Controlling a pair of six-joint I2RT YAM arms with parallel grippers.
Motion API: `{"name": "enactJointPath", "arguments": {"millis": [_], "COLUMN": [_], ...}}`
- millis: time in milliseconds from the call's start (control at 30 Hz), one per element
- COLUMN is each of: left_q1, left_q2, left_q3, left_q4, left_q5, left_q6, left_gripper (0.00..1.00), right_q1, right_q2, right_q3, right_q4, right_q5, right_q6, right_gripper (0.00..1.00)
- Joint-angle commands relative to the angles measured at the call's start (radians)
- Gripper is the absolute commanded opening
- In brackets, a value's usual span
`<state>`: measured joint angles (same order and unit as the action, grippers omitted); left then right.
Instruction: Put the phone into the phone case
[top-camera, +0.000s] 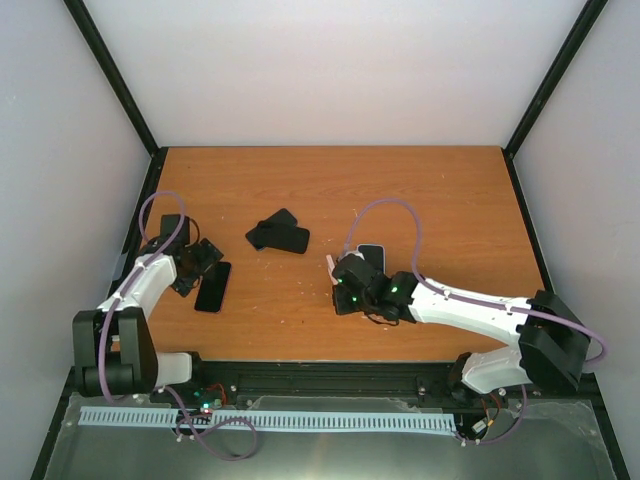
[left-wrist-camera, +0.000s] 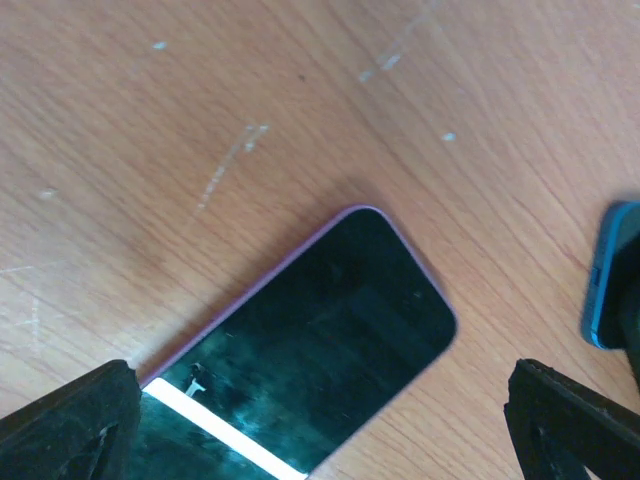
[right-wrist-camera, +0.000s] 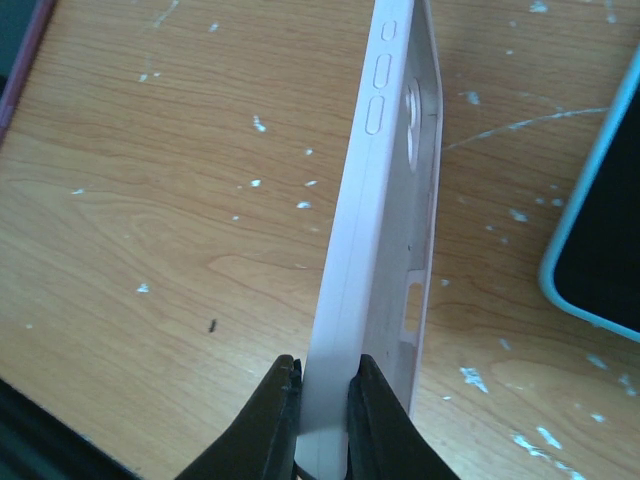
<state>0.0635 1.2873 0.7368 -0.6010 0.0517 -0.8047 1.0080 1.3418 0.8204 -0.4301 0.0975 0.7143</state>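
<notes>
The phone (left-wrist-camera: 330, 340) lies flat on the table (top-camera: 450, 190), screen up and pink-rimmed, at about 8 o'clock from the table centre in the top view. It sits in no case. The left jaws stand open, one tip on each side of the phone's near end. Whether either tip touches the phone cannot be told.

The phone case (right-wrist-camera: 375, 250), pale pink, is near the table centre toward 5 o'clock, well apart from the phone. The right jaws are closed on its side wall and hold it on edge, with the button and camera cut-outs in view.

Status: the case is secured, the phone is not gripped, and insertion has not begun. What likely remains is to grip the phone, bring phone and case together, and seat the phone.

A light-blue-rimmed phone (right-wrist-camera: 600, 240) lies at 3 o'clock of the case. Black cases (top-camera: 278, 236) lie at 10 o'clock from the table centre.
</notes>
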Motion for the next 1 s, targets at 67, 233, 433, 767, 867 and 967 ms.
{"name": "enactJointPath", "arguments": {"millis": [67, 233, 433, 767, 867, 967], "left_q1": [0.031, 0.034, 0.036, 0.034, 0.026, -0.015], "left_q2": [0.067, 0.127, 0.142, 0.138, 0.130, 0.112], "left_q3": [-0.016, -0.052, -0.091, -0.144, -0.170, -0.181], "left_q4": [-0.007, 0.028, 0.073, 0.078, 0.091, 0.098], "left_q5": [-0.066, -0.108, -0.085, 0.139, 0.209, 0.233], "left_q6": [-0.037, -0.064, -0.063, -0.054, -0.057, -0.074], "left_gripper": [1.00, 0.99, 0.99, 0.99, 0.99, 1.00], "right_q1": [0.031, 0.055, 0.058, 0.054, 0.052, 0.049], "right_q2": [0.053, 0.118, 0.176, 0.123, 0.103, 0.093], "right_q3": [0.026, 0.024, 0.007, 0.011, 0.011, 0.010], "right_q4": [-0.047, 0.027, 0.111, 0.112, 0.113, 0.116], "right_q5": [0.103, 0.054, -0.006, 0.043, 0.053, 0.053], "right_q6": [-0.023, -0.056, -0.043, -0.020, -0.020, -0.019], "right_gripper": [0.07, 0.10, 0.18, 0.60, 0.71, 0.77]}}
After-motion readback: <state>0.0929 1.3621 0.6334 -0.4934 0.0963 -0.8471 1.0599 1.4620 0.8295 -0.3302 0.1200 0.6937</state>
